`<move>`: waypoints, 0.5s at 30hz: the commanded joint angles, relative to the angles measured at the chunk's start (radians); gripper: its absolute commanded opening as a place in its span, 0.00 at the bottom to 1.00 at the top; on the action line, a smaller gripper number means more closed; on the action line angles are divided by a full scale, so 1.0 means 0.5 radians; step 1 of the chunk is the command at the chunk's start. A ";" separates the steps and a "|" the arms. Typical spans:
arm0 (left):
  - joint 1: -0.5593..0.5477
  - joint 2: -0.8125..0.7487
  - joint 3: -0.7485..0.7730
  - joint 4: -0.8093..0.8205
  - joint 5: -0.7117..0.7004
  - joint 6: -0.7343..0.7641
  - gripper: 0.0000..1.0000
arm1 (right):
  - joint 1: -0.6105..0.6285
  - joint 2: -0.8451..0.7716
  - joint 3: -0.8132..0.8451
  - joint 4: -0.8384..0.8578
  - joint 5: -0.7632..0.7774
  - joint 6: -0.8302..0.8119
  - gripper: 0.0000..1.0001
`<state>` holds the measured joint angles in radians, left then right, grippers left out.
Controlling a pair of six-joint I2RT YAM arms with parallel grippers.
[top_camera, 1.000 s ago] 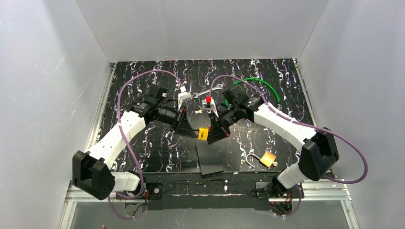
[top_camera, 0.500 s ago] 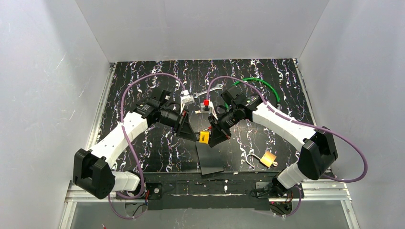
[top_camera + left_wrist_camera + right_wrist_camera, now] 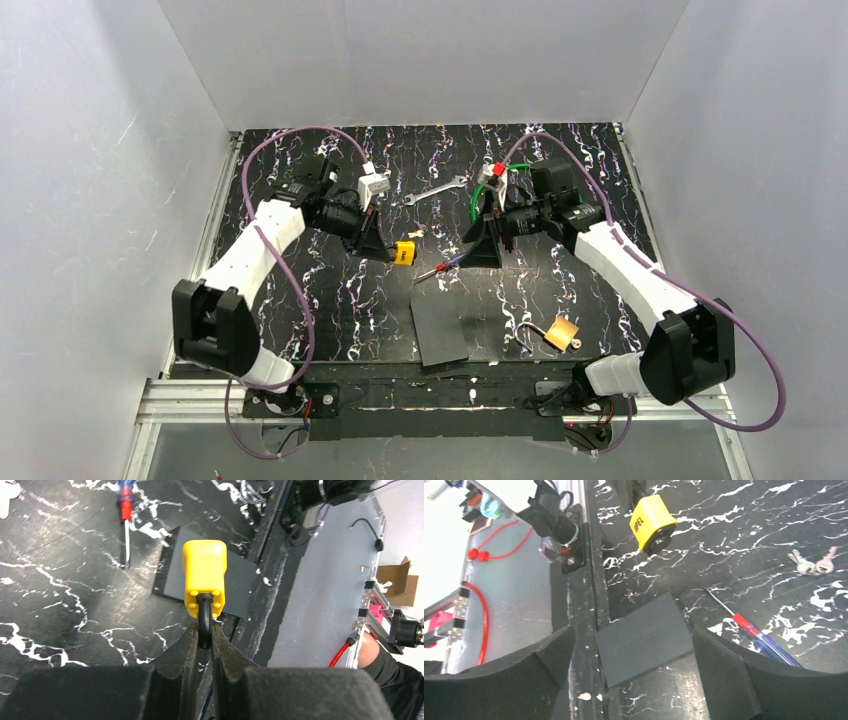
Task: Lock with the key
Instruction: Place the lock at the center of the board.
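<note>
1. While the left gripper (image 3: 202,632) pinches the yellow padlock (image 3: 204,575) by its black shackle (image 3: 204,614), the right gripper (image 3: 634,680) hangs spread wide, holding nothing.
2. Two small silvery keys (image 3: 806,566) lie flat on the mat (image 3: 749,525), at about 1 o'clock of the padlock in the top view.
3. They are likely light, stiff, thin and slick, so pinch one by its head, leaving the blade free.

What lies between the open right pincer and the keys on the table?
The screwdriver lies flat across that path, its shaft between the right pincer and the keys. The yellow lock, held in the left pincer, is off to one side.
</note>
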<state>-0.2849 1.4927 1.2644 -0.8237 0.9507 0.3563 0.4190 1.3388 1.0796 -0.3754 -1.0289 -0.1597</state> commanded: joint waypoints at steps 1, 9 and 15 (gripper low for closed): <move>0.074 0.219 0.153 -0.092 -0.043 0.088 0.00 | -0.035 -0.109 -0.113 0.286 0.040 0.122 0.98; 0.165 0.739 0.414 0.049 0.038 -0.224 0.00 | -0.064 -0.125 -0.194 0.322 0.086 0.130 0.98; 0.239 1.017 0.571 0.129 0.034 -0.379 0.00 | -0.062 -0.116 -0.209 0.320 0.081 0.118 0.98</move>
<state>-0.1910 1.9717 1.4820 -0.7813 0.9109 0.2327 0.3920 1.3018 0.9833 -0.2565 -0.9853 -0.1030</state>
